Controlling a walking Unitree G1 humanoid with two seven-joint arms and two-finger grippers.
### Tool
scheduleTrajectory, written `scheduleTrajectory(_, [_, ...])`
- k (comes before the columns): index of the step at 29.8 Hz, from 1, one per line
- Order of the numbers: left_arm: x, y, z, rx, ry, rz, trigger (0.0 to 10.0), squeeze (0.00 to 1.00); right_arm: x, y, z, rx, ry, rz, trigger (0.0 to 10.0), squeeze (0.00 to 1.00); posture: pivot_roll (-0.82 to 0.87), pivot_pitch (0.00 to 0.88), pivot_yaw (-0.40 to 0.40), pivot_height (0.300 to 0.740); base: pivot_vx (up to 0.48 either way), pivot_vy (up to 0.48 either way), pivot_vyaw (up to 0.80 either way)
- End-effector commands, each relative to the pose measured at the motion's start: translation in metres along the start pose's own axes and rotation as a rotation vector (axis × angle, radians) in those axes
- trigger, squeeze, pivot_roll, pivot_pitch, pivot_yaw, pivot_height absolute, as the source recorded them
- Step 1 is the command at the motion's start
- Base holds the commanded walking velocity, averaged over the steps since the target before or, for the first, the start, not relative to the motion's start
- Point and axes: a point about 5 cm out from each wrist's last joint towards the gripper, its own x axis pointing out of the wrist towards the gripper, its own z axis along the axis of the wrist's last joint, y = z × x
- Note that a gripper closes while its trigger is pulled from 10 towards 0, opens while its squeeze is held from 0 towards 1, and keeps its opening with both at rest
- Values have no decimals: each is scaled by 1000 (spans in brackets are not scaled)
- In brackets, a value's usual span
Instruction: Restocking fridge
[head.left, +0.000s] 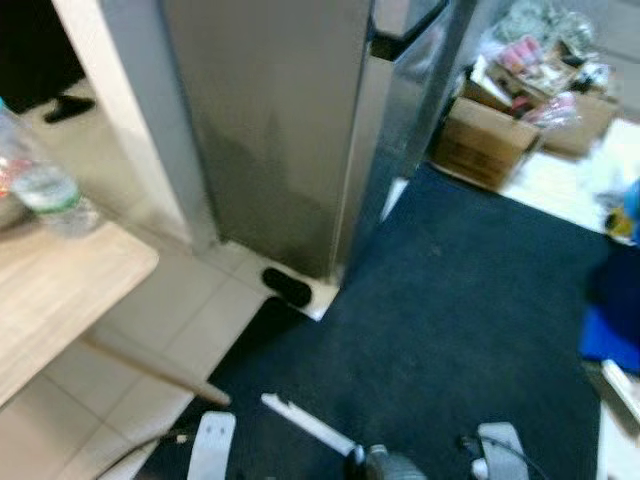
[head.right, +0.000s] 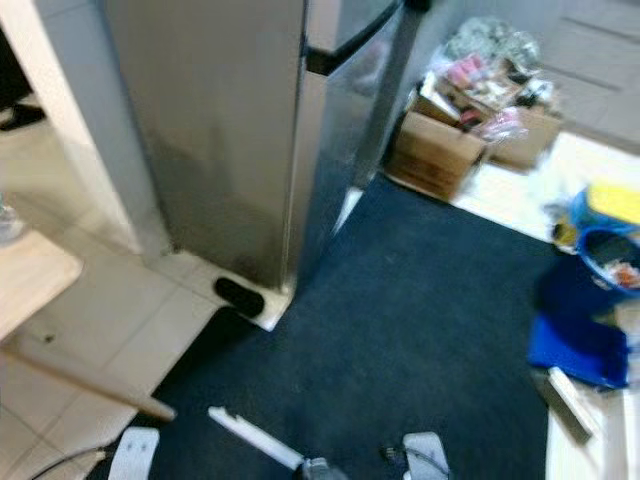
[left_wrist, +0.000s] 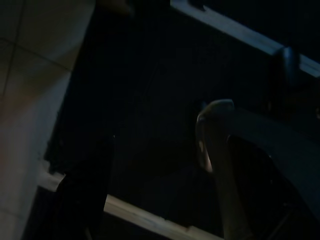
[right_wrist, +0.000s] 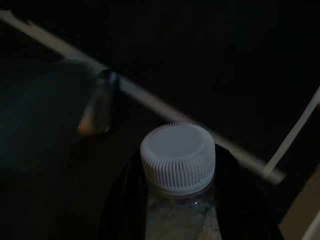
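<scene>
A tall stainless fridge (head.left: 270, 130) stands ahead with its doors closed and a black handle (head.left: 405, 35) near the top. In the dark right wrist view, my right gripper (right_wrist: 177, 197) is shut on a clear water bottle with a white ribbed cap (right_wrist: 177, 155), its black fingers (right_wrist: 125, 200) on either side of the neck. Another clear water bottle (head.left: 45, 185) stands on the light wooden table (head.left: 60, 290) at my left. My left gripper (left_wrist: 150, 195) hangs low over the dark carpet, in deep shade.
A dark blue carpet (head.left: 450, 300) covers the floor in front of the fridge, beside pale tiles (head.left: 150, 320). Cardboard boxes of packaged goods (head.left: 485, 140) sit at the back right. A blue bin (head.right: 610, 250) is on the right. A white strip (head.left: 305, 422) lies near my feet.
</scene>
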Motion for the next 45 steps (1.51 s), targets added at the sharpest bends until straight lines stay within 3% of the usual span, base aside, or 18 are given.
scheduleTrajectory(1, [-3,-4,-16,4,58,-14,10000,0,-1,-4,-4,10,15,-13,10000,0,-39,165,-33,740,0,0,-763])
scheduleTrajectory(24, [-3,-4,-16,8,55,-10,10000,0,0,-5,1,-25,-2,-6,10000,0,-36,150,-34,740,0,0,-696])
scheduleTrajectory(29, [-3,-3,-15,1,40,3,10000,0,1,-2,12,-88,-56,13,10000,0,-37,144,-36,740,0,0,0])
scheduleTrajectory(35, [-2,3,-4,1,-17,29,10000,0,4,6,36,-68,-161,43,10000,0,-39,136,-36,740,0,0,0])
scheduleTrajectory(36, [-2,6,-2,7,-36,29,10000,0,4,6,38,-61,-173,44,10000,0,-39,130,-35,740,0,0,0])
scheduleTrajectory(39, [-8,38,-3,8,-87,39,10000,0,4,8,41,-49,-183,42,10000,0,-41,120,-34,740,0,0,0])
scheduleTrajectory(45, [-7,41,18,43,-180,23,10000,0,3,6,35,-52,-169,33,10000,0,-47,97,-33,740,0,0,0])
